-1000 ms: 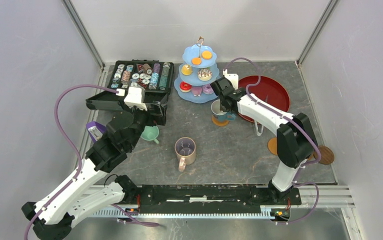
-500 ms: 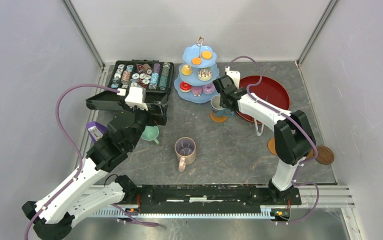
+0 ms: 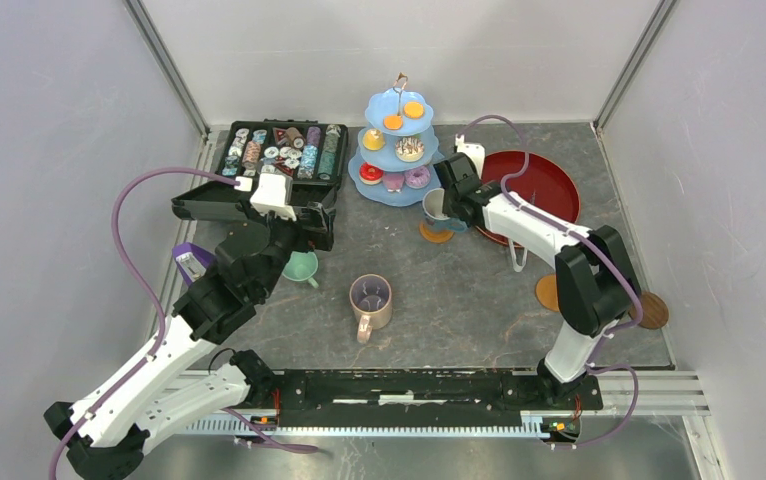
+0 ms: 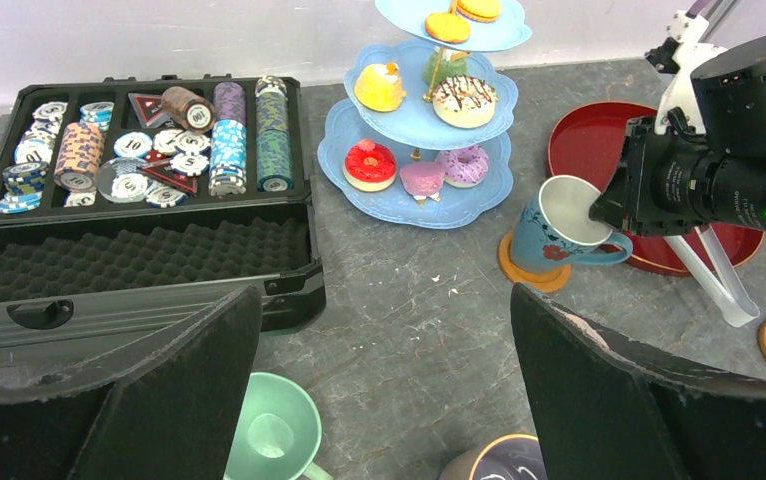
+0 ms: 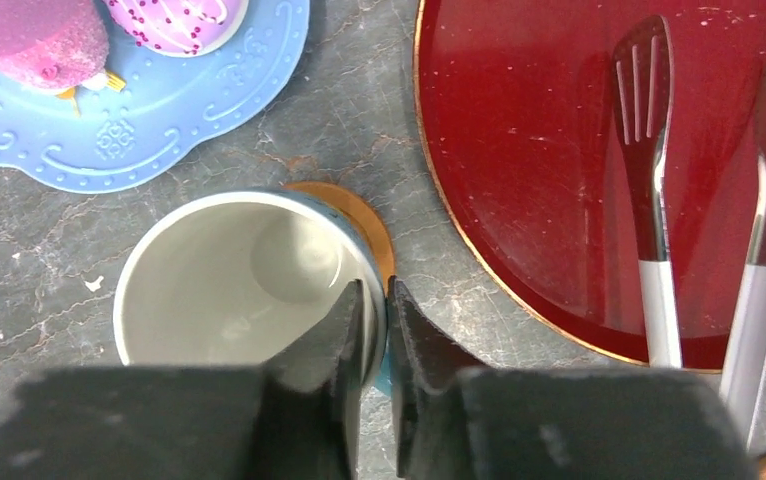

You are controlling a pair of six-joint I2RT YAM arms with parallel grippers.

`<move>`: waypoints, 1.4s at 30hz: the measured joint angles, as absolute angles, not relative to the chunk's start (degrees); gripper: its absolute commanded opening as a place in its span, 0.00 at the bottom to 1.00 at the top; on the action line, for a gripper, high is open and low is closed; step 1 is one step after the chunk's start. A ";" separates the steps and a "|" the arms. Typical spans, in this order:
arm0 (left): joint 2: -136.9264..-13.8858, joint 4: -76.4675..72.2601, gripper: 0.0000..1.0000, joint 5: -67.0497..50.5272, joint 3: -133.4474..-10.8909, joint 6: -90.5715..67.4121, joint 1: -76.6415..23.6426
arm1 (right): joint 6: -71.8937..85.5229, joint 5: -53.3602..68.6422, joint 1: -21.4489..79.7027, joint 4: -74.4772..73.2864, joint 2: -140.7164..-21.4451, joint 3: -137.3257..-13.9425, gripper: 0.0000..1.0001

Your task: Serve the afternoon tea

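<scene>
**Item 1: mug** (image 5: pixel 239 280), white inside, blue outside. The right gripper (image 5: pixel 376 300) pinches its rim, 1 finger inside and 1 outside. The mug stands tilted on a coaster (image 5: pixel 364 225) that shows just beyond the fingers.

**Item 2: stand** (image 5: pixel 159 150), pale blue, ahead and left of that gripper, near the mug. 3 pastries (image 5: pixel 29 40) lie on its bottom tier.

**Item 3: plate** (image 5: pixel 529 150), red, ahead and right of the gripper. Tongs (image 5: pixel 649 200) lie on it.

**Item 4: left gripper** (image 4: pixel 384 300), jaws spread wide, holding nothing. A green mug (image 4: pixel 274 435) sits below its left finger. A pink mug (image 4: pixel 489 462) sits below its right finger. An open case (image 4: pixel 139 255) lies ahead to its left.
</scene>
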State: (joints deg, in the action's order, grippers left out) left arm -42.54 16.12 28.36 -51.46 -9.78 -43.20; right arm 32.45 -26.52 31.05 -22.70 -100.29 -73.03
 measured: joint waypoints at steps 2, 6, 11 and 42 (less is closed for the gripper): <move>-42.61 16.14 1.00 28.32 -51.46 -9.78 -43.20 | 31.14 -25.32 30.92 -22.26 -100.16 -72.79 0.37; -42.65 16.14 1.00 28.32 -51.46 -9.78 -43.20 | 27.88 -21.47 30.98 -22.31 -100.09 -72.82 0.47; -42.65 16.14 1.00 28.32 -51.46 -9.78 -43.20 | 24.05 -17.96 31.00 -23.53 -96.79 -72.79 0.63; -41.67 16.16 1.00 26.81 -51.46 -9.80 -43.20 | 27.68 -25.26 -20.34 -21.10 -56.29 -27.53 0.55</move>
